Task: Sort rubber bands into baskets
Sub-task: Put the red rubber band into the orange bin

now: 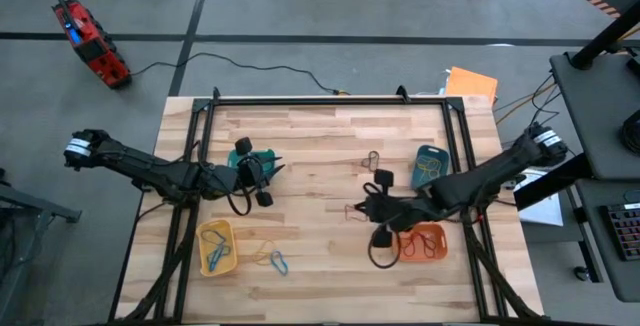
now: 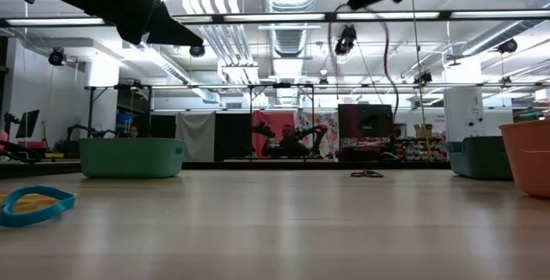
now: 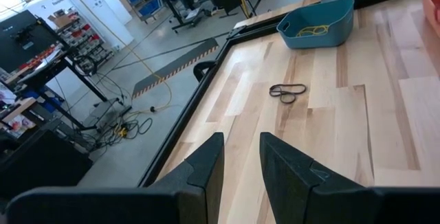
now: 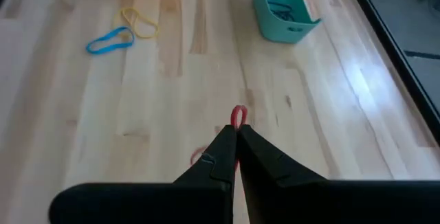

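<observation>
Red rubber band (image 4: pixel 238 116) pinched in closed right tool (image 4: pixel 236 133) tips.

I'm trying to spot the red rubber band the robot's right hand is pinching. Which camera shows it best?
The right wrist view: the red rubber band pokes out right beyond the shut fingertips of the right hand, against pale wood. The high view shows only thin reddish loops beside that hand. The low view shows it as dark-red strands hanging from that hand; the left wrist view doesn't show it.
</observation>
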Tool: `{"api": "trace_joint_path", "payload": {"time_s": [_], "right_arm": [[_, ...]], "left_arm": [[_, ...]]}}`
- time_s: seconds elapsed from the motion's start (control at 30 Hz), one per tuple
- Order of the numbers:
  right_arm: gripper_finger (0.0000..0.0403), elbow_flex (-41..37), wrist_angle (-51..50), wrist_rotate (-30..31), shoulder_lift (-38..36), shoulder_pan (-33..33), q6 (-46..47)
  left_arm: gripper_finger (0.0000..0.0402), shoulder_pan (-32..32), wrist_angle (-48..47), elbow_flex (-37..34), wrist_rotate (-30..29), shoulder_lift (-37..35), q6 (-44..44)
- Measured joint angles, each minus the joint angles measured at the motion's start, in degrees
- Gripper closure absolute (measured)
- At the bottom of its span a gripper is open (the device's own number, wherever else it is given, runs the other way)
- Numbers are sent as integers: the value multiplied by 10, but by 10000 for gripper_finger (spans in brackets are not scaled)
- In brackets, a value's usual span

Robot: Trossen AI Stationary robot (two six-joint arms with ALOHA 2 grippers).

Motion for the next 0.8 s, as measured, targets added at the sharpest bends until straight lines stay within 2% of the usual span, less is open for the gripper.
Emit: {"api": "trace_joint_path", "payload": {"time_s": [0.1,0.4,0.53,0.8], "right_arm": [[395,24,-51,-8,-21,13,21],[395,152,-248,-159,-46,16,153],[395,202,-349,-198,-38,17,223],[395,209,-461,-251,-34,18,349]], "left_arm": [[322,0,0,0,0,0,0],[322,0,1,0,0,0,0],[322,0,2,0,0,0,0],[322,0,3,0,0,0,0]]}}
